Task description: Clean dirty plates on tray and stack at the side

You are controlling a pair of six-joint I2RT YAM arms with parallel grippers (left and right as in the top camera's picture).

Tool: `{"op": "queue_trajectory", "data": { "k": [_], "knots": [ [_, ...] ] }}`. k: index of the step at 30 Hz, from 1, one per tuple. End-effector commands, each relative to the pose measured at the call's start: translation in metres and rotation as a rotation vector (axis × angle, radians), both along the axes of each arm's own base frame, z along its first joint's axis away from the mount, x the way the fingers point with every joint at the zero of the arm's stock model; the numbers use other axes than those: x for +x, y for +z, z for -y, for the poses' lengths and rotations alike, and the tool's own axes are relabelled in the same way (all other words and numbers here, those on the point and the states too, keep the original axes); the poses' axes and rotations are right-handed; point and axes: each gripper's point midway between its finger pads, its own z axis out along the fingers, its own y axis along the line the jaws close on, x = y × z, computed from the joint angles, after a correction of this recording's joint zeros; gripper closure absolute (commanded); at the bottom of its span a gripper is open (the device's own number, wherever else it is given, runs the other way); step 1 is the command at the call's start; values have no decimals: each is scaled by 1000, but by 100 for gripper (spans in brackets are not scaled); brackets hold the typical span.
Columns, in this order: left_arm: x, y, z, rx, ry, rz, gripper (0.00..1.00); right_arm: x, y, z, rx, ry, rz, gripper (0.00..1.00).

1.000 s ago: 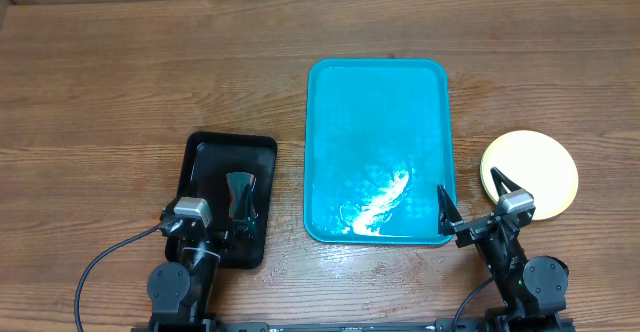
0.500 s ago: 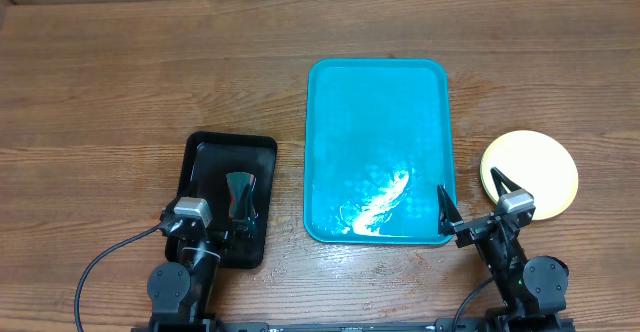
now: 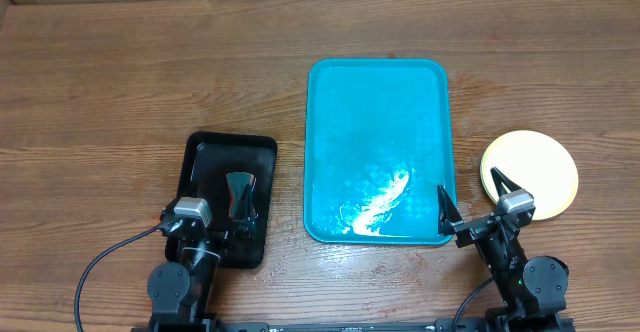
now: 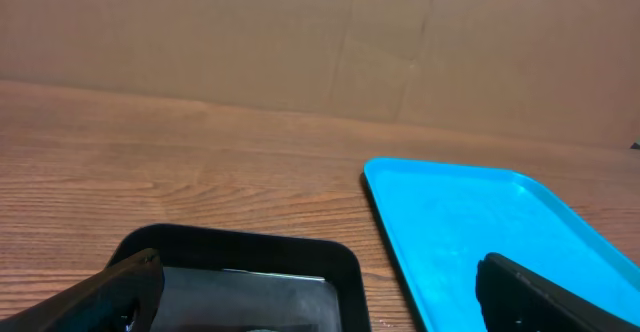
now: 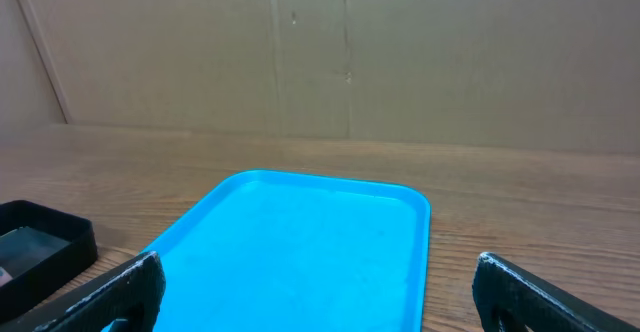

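Observation:
The turquoise tray (image 3: 377,92) lies at the table's middle with nothing on it; it also shows in the left wrist view (image 4: 470,222) and the right wrist view (image 5: 300,242). A pale yellow-green plate (image 3: 535,167) lies on the table right of the tray; whether others are stacked under it I cannot tell. My right gripper (image 3: 473,200) is open and empty at the tray's near right corner, its right finger over the plate's near edge. My left gripper (image 3: 203,227) is open and empty over the near end of the black tray (image 3: 228,157).
The black tray holds a small dark object (image 3: 239,190) and shows in the left wrist view (image 4: 240,262). A brown cardboard wall (image 5: 340,52) stands behind the table.

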Motion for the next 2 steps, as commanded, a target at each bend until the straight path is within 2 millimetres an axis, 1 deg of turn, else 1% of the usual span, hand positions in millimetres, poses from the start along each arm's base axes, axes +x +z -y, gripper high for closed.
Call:
{"op": "queue_trajectory", "data": {
  "k": [1, 2],
  "knots": [
    [0, 0, -1, 26, 7, 8, 0, 1, -2, 2, -3, -13, 6, 0],
    [0, 0, -1, 26, 7, 8, 0, 1, -2, 2, -3, -13, 6, 0]
  ]
}}
